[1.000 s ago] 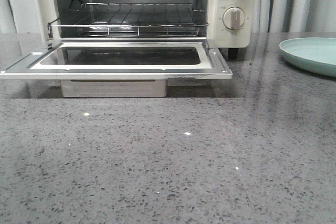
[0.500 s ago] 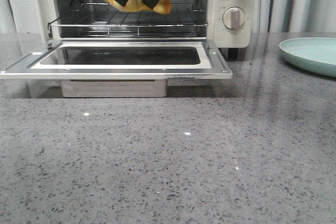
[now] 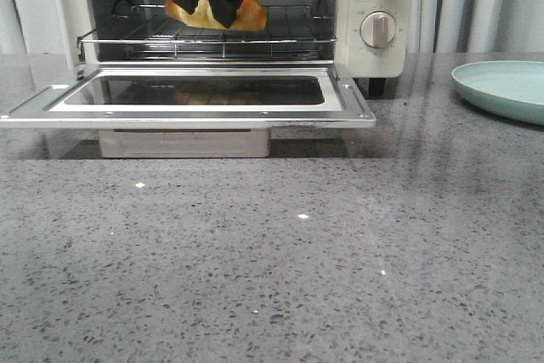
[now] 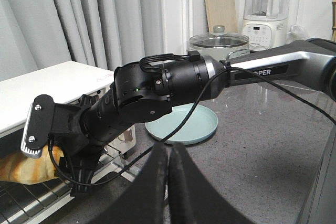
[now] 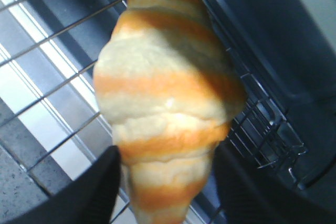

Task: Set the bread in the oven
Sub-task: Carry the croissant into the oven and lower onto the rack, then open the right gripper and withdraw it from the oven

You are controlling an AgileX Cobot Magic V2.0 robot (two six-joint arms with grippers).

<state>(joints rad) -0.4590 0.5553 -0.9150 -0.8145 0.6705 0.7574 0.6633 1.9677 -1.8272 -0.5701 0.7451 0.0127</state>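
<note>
Lowered bread (image 3: 206, 14) meets oven (image 3: 374, 48) rack; right jaws clamp it; left jaws closed, empty.

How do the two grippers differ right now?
The right gripper is inside the oven, its jaws shut on the bread at the wire rack; the left gripper hangs over the counter outside the oven, with nothing between its jaws. The right reaches low into the opening; the left sits back, facing the plate. Both are black, with only the left's jaws close together.
</note>
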